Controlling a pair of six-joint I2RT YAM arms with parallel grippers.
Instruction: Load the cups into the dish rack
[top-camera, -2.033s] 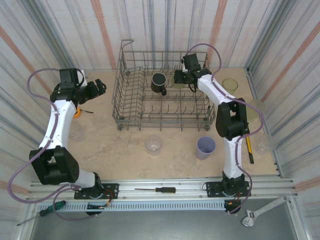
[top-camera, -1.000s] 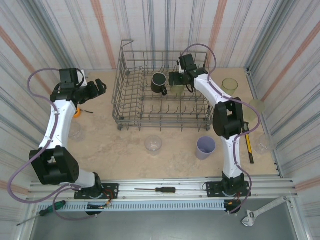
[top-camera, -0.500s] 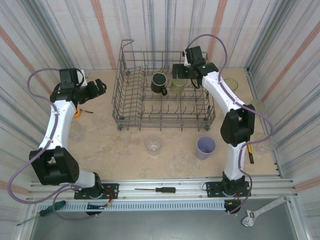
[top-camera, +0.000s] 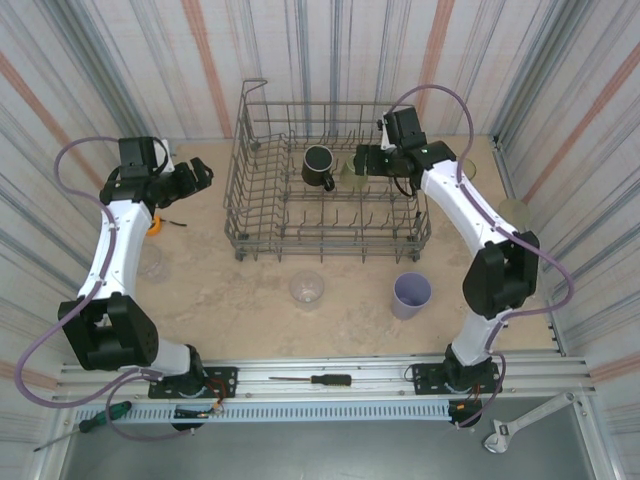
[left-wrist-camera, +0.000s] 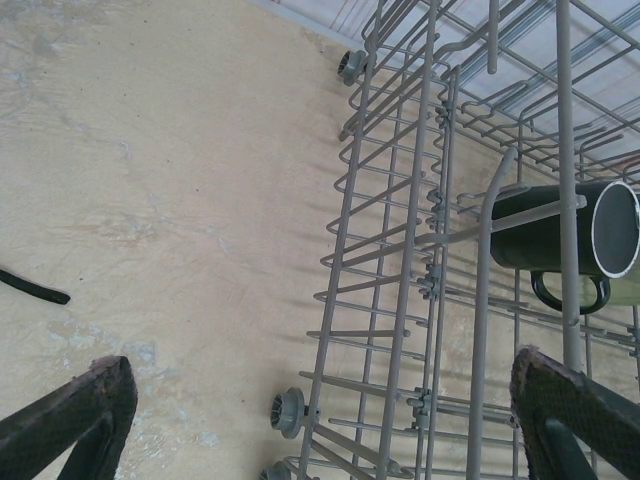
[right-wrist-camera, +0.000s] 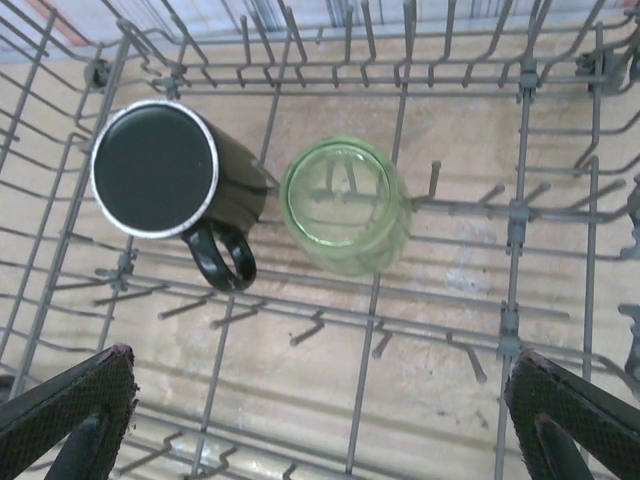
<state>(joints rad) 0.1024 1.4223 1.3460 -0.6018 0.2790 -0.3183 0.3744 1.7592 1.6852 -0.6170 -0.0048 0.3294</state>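
The dish rack (top-camera: 330, 215) stands at the back middle of the table. Inside it are a black mug (top-camera: 319, 165) and, right beside it, a green tumbler (top-camera: 349, 176). My right gripper (top-camera: 364, 160) hovers open above the tumbler, holding nothing. From the right wrist, the mug (right-wrist-camera: 155, 170) and the tumbler (right-wrist-camera: 345, 205) sit among the tines, with the open gripper (right-wrist-camera: 320, 425) clear of them. My left gripper (top-camera: 205, 172) is open just left of the rack. Its wrist view shows the rack wall (left-wrist-camera: 400, 250) and the mug (left-wrist-camera: 555, 240) past the open gripper (left-wrist-camera: 325, 435).
A clear cup (top-camera: 307, 288) and a lavender cup (top-camera: 411, 295) stand in front of the rack. A pale olive tumbler (top-camera: 513, 211) is at the right wall, another clear cup (top-camera: 150, 262) under the left arm. A screwdriver (top-camera: 315, 380) lies on the front rail.
My right gripper has lifted and drawn back from the green tumbler, which stays in the rack beside the mug. The right elbow swung out to the right. The left arm has not moved.
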